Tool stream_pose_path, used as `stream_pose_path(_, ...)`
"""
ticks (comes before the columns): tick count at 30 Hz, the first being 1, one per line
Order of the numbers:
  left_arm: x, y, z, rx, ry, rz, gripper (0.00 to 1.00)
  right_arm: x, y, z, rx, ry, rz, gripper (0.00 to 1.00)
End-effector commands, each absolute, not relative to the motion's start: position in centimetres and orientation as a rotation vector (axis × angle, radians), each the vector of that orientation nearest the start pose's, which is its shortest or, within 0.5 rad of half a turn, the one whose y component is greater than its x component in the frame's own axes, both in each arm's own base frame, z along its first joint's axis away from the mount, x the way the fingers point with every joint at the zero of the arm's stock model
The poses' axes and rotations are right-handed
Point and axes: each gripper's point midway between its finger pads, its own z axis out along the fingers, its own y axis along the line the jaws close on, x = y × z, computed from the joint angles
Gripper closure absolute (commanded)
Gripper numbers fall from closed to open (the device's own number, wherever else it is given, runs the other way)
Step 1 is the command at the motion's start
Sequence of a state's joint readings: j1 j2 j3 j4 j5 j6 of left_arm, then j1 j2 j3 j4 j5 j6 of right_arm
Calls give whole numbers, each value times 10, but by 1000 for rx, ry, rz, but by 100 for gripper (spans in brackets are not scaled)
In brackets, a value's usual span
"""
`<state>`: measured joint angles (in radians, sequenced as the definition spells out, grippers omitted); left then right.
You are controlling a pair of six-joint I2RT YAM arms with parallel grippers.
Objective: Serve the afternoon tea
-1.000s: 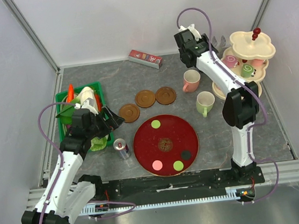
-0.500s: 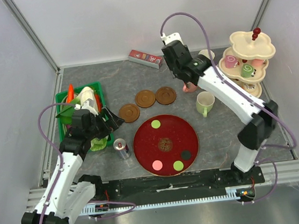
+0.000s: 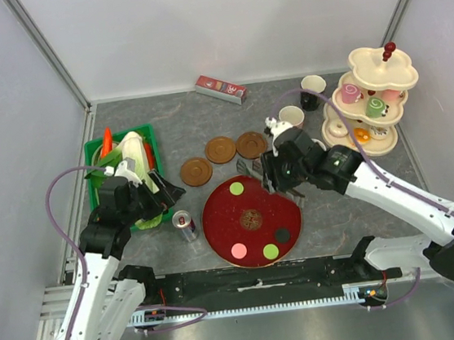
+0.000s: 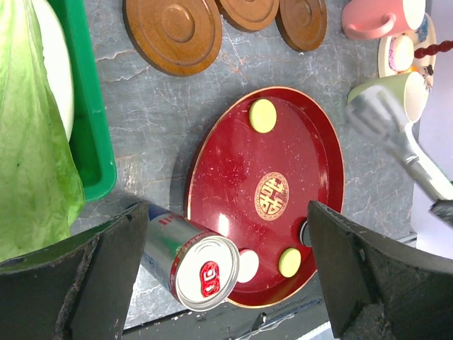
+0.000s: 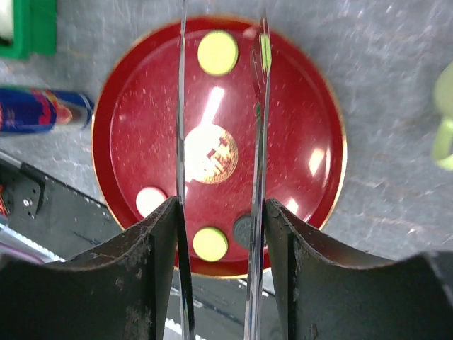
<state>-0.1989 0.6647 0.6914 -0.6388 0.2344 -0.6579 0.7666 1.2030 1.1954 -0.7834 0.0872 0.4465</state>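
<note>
Over the red tray [image 3: 284, 200] at the middle of the top view, your right hand [image 3: 275, 173] hangs with its fingers parted and nothing between them; the tray carries macarons [image 5: 217, 53] around its rim. At the left of that view your left hand [image 3: 162, 190] sits wide and empty beside the drink can [image 4: 190, 259] and green crate [image 3: 93, 148]. Three brown saucers [image 3: 221, 149] lie above the tray on the bench [image 3: 165, 128], with the pink mug [image 3: 291, 117], black mug [image 3: 312, 90] and cream three-tier stand [image 3: 380, 70] at upper right.

- A lab test cell: blank white panels on aluminium framing wall in the grey desk [image 3: 140, 122].
- Along the desk's front edge, both arms bolt to a cabled rail [image 3: 257, 285].
</note>
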Motion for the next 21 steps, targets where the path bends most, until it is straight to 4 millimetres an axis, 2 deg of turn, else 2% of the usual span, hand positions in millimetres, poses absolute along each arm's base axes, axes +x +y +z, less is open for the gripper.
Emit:
stream_pose_path(1,206,-111,181,-388,2243,-745,2,215,240,201,-305,2399,471,42)
stream_pose_path(6,203,-111,173,-398,2262,-744,2,205,260,176,-406,2419,305,42)
stream_pose_path(11,202,-110,169,-406,2270,-735,2,211,271,159,-447,2416,114,41)
stream_pose_path(21,203,-107,164,-414,2279,-708,2,213,292,143,-575,2392,-17,40)
